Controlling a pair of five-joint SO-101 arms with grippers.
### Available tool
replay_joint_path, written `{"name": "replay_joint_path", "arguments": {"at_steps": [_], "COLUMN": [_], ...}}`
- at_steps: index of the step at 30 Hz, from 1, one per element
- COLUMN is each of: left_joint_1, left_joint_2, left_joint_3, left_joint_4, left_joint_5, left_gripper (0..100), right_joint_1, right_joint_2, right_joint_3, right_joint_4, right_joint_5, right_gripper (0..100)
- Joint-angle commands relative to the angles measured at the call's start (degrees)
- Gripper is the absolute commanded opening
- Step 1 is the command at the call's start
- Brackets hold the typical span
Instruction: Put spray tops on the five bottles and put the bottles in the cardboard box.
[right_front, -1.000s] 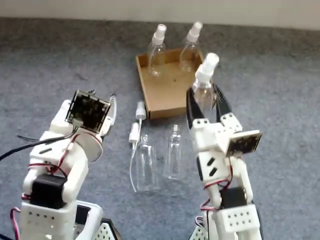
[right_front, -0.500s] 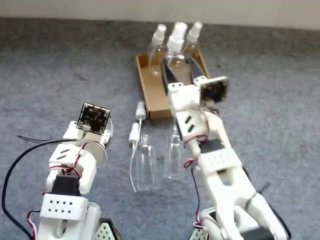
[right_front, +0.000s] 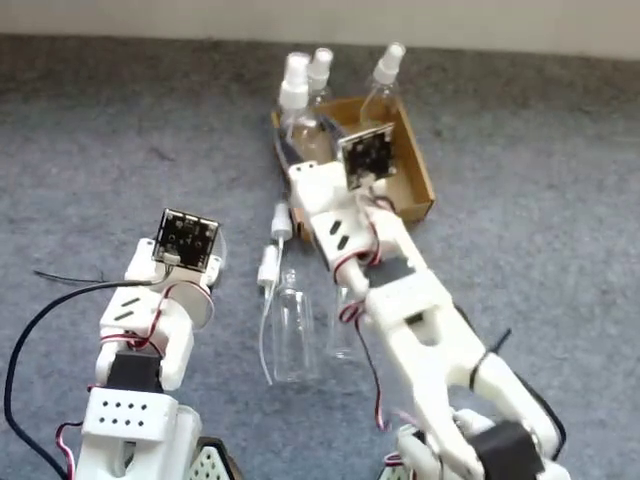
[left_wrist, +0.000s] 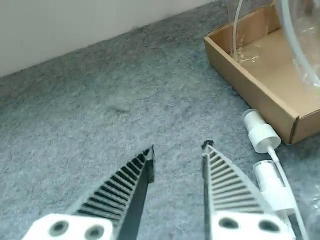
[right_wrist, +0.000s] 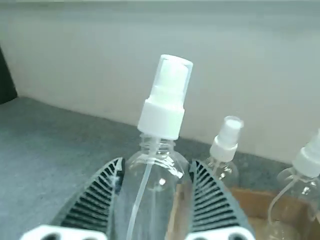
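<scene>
Right wrist view: a clear plastic bottle fitted with a white spray top (right_wrist: 159, 145) is clamped upright between the jaws of the right gripper (right_wrist: 156, 169). It is held at the left wall of the brown cardboard box (right_front: 418, 178), close beside two capped bottles (right_front: 385, 78) standing at the far end. Its base should be lowered fully inside the wall, clear of its neighbours, before being released. The left gripper (left_wrist: 178, 149) is parted over grey carpet (left_wrist: 75, 100), near two loose spray tops (left_wrist: 261, 134).
</scene>
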Motion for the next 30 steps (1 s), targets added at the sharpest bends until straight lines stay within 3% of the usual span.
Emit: {"name": "replay_joint_path", "arguments": {"at_steps": [1, 10, 16, 30], "left_joint_1": [5.7, 14.6, 19.9, 19.7], "left_joint_2": [-1.2, -0.9, -1.3, -1.4], "left_joint_3": [-3.6, -12.1, -13.2, -23.1], "left_joint_4": [-0.6, 5.5, 6.9, 18.6], "left_joint_5": [0.4, 0.6, 0.6, 0.4], "left_gripper": [25, 28, 28, 28], "right_joint_1": [-3.4, -5.2, -5.2, -2.7], "right_joint_2": [-11.2, -25.4, -26.4, -26.3], "right_joint_3": [0.7, 0.9, 1.4, 1.0], "right_joint_4": [6.9, 27.1, 27.6, 27.4], "right_joint_5": [-0.7, -0.7, -0.7, -0.4], "right_gripper": [0.5, 0.5, 0.5, 0.5]}}
